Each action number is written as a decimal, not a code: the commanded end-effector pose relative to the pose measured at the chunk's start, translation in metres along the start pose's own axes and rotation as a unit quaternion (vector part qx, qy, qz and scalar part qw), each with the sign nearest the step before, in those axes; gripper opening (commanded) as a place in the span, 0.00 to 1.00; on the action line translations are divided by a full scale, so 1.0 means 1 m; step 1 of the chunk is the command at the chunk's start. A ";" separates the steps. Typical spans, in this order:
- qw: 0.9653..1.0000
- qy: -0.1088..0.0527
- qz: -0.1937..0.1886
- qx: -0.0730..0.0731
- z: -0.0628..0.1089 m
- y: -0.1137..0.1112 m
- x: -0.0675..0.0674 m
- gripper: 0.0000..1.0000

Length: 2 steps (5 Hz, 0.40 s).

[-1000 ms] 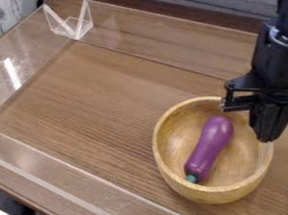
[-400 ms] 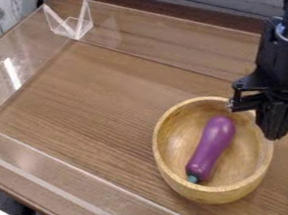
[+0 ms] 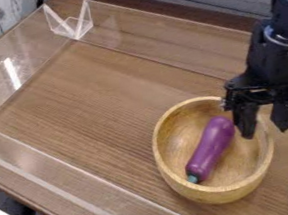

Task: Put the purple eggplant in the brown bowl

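Single fixed camera, elevated, angled down across wooden table (image 3: 105,95), medium range, arm entering from upper right.

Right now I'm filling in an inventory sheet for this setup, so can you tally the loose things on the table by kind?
Eggplant: 1, purple, lying inside the bowl
Bowl: 1, light-brown wood
Total: 2
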<state>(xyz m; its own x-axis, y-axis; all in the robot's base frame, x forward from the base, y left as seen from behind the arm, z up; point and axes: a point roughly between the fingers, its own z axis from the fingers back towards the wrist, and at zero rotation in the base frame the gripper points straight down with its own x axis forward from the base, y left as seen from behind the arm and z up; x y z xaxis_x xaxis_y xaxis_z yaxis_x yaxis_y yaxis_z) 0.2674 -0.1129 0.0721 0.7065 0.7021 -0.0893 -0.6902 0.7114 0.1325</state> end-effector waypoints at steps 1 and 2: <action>1.000 -0.006 0.019 -0.018 0.007 0.006 0.001 1.00; 0.999 -0.005 0.041 -0.021 0.000 0.012 0.001 1.00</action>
<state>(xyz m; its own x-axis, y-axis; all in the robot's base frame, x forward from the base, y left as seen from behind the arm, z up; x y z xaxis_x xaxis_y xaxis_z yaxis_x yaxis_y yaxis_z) 0.2534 -0.1055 0.0563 0.6554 0.7495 -0.0928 -0.7334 0.6610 0.1590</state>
